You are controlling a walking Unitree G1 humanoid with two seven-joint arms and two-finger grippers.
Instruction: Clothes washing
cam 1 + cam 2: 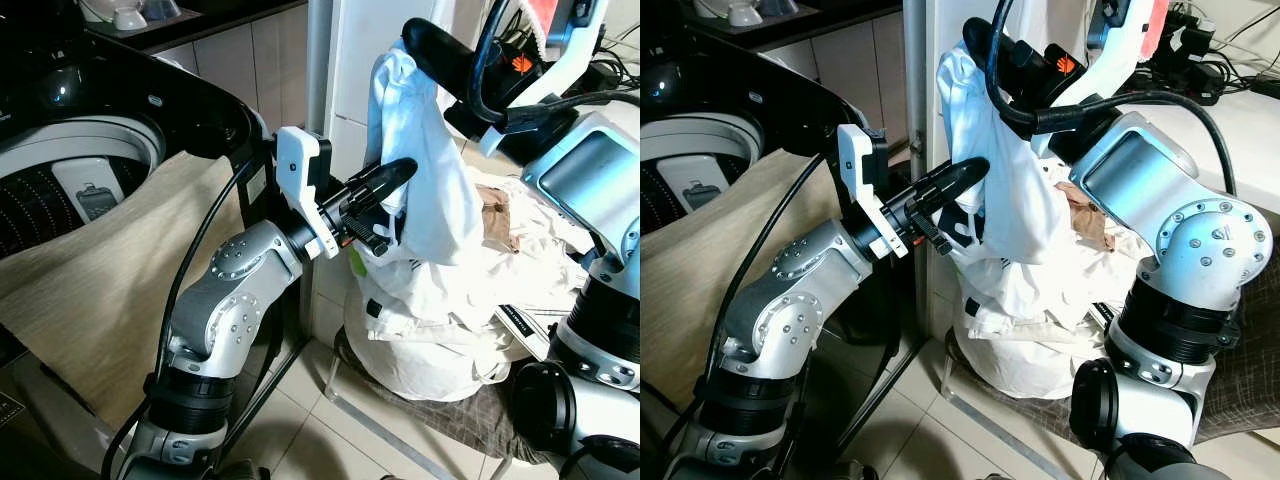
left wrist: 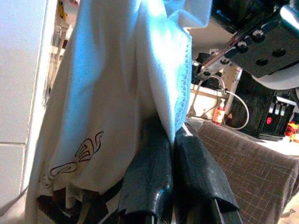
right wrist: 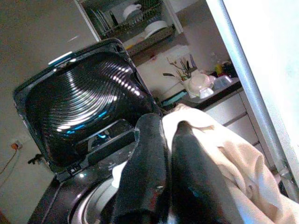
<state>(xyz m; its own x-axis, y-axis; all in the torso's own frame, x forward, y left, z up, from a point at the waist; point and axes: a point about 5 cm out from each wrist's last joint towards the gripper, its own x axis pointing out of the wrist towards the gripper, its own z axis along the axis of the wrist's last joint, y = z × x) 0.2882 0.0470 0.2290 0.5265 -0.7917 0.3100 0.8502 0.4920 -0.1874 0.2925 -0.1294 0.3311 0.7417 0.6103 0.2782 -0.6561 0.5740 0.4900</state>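
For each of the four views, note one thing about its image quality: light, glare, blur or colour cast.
Left eye view: sharp, evenly lit. Right eye view: the same, with the white garment slightly blue-tinted. Left wrist view: soft focus, the garment overexposed with a blue cast, the left gripper dark. Right wrist view: dim and grainy, with light streaks on the washing machine lid.

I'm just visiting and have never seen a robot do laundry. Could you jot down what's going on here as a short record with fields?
Held item: white garment, lifted above the clothes pile
Right gripper: shut on the garment's top
Left gripper: pinching the garment lower down, jaws closed on a fold
Washer: lid open
In front of washer: beige board
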